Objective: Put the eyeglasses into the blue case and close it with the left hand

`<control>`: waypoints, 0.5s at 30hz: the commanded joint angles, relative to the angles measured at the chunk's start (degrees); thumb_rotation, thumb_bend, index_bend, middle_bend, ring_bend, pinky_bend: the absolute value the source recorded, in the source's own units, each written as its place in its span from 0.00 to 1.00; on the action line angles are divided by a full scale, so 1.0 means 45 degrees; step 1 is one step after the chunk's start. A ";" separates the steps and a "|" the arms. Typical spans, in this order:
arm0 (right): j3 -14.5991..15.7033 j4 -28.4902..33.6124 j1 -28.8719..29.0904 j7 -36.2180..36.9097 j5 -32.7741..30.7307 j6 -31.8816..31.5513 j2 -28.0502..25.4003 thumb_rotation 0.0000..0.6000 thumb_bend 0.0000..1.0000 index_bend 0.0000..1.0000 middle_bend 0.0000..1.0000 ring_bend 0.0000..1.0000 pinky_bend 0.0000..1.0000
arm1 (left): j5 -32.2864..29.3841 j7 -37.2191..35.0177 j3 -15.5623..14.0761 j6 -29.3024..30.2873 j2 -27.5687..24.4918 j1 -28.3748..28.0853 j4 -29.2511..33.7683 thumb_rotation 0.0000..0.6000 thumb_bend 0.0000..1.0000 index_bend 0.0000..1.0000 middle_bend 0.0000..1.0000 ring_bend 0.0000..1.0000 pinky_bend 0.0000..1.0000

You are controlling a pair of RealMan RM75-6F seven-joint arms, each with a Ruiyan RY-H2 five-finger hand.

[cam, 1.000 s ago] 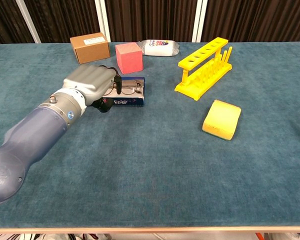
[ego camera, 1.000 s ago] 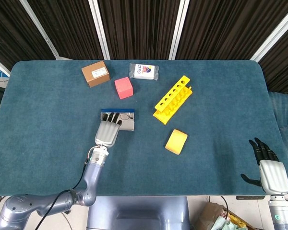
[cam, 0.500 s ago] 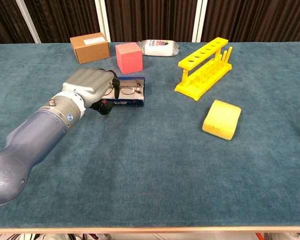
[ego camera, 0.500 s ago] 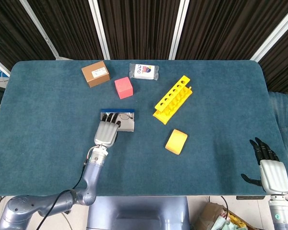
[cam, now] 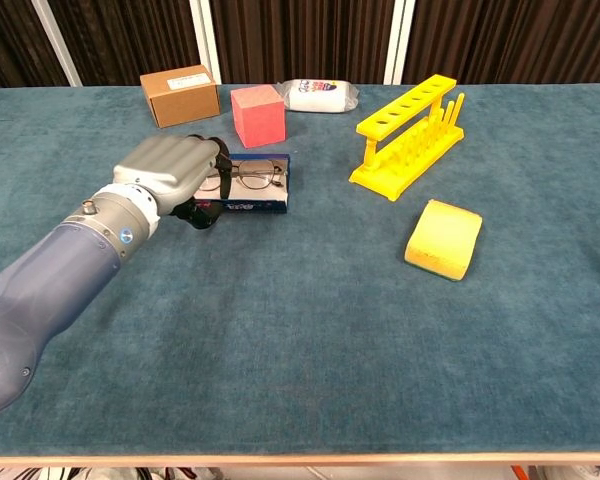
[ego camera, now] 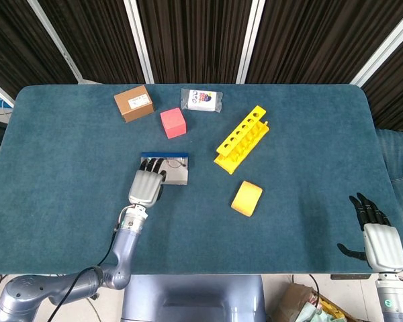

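The thin-framed eyeglasses [cam: 252, 175] lie inside the open blue rectangular case [cam: 263, 201], left of the frame centre in the chest view. The left hand [cam: 167, 166] rests at the case's left end, fingers curled; whether it grips anything cannot be told. The right hand [ego camera: 375, 235], lower right in the head view, holds nothing, fingers spread.

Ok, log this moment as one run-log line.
stage: glasses in case, lid open | left hand: at blue case, over eyeglasses, grip unclear | right hand: idle, open
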State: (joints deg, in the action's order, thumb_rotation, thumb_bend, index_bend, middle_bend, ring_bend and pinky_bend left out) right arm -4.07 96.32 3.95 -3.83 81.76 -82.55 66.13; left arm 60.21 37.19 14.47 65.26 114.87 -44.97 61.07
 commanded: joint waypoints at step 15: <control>-0.0013 0.0009 0.0023 -0.0011 -0.0043 0.0046 0.0001 1.00 0.17 0.00 0.00 0.09 0.19 | 0.0176 -0.0102 0.0141 0.0005 0.0085 0.0018 -0.0116 1.00 0.45 0.49 0.16 0.11 0.18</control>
State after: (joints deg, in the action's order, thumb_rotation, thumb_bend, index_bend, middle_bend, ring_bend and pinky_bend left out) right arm -4.12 96.36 4.06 -3.88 81.57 -82.34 66.13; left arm 61.01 36.74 15.11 65.29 115.25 -44.89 60.55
